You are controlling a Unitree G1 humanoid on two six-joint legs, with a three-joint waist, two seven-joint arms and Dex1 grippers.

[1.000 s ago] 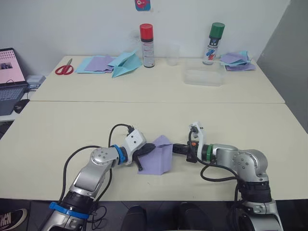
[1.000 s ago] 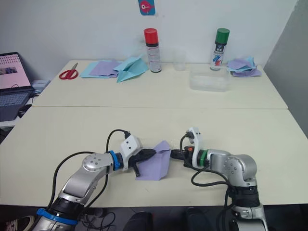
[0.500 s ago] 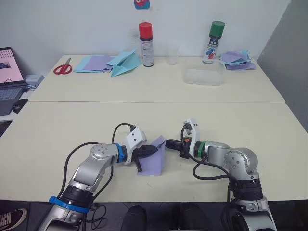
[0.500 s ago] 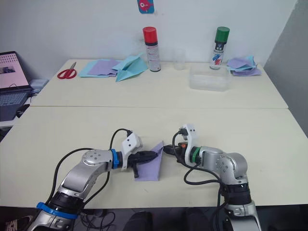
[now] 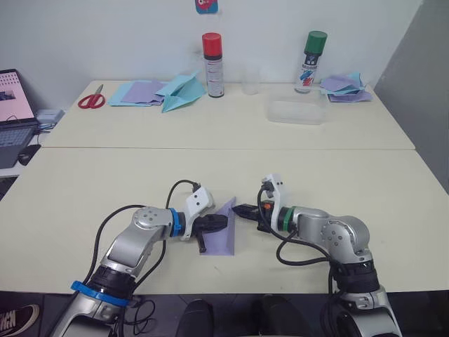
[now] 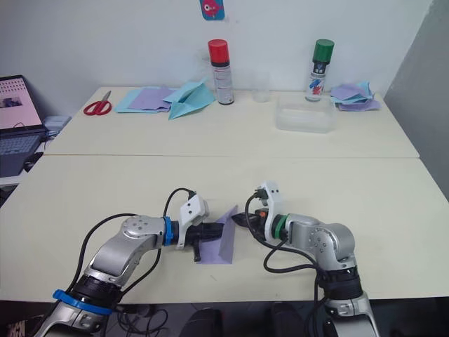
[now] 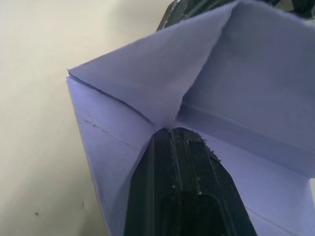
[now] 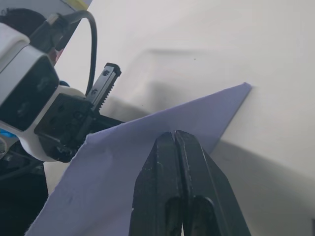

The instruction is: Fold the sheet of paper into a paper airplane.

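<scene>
The sheet of paper (image 5: 222, 243), lavender-purple, lies near the table's front edge between my two arms. Its right flap (image 6: 226, 223) stands nearly upright along a crease. My left gripper (image 5: 215, 233) is shut. Its fingers (image 7: 184, 167) press flat on the paper with their tips at the crease. My right gripper (image 5: 239, 209) is shut, and its tips (image 8: 174, 135) touch the outer face of the raised flap. A finished paper airplane is in view.
At the back of the far table stand a red-capped can (image 5: 213, 67), a clear cup (image 5: 252, 79), a green-capped can (image 5: 311, 62) and a clear plastic box (image 5: 296, 112). A light blue paper plane (image 5: 181, 91), scissors (image 5: 92, 100), sheet piles (image 5: 140, 93) and a laptop (image 5: 14, 116) are on the left.
My right gripper has moved left and swung the paper's right flap from low and slanted to nearly upright. The left gripper has stayed pressed on the sheet.
</scene>
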